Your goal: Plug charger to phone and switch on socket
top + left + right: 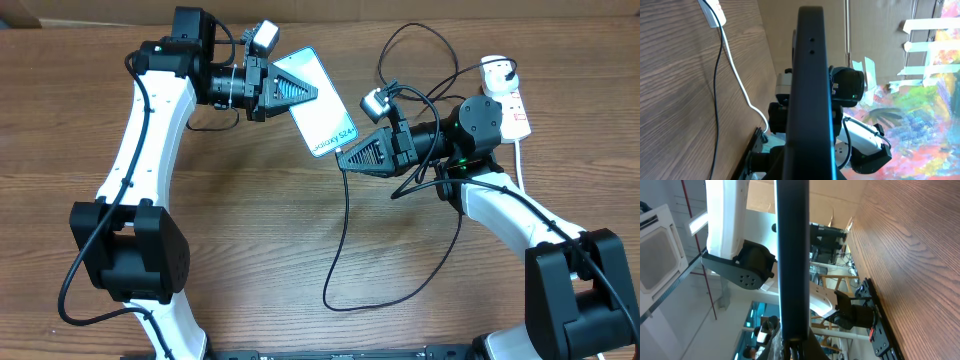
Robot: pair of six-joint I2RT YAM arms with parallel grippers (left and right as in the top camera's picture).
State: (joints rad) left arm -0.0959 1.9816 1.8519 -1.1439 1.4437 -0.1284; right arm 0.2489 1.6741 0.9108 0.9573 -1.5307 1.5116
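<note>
Wooden table (250,240): phone (325,115), upper centre, clamped in left gripper (312,92), charger plug in right gripper (346,157); risks twisting loose under opposing pulls.

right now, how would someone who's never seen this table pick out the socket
On the table, look far right, just beyond the right arm. The socket is the long white block there with red marks and a thick white lead; the charger is thin and black.
</note>
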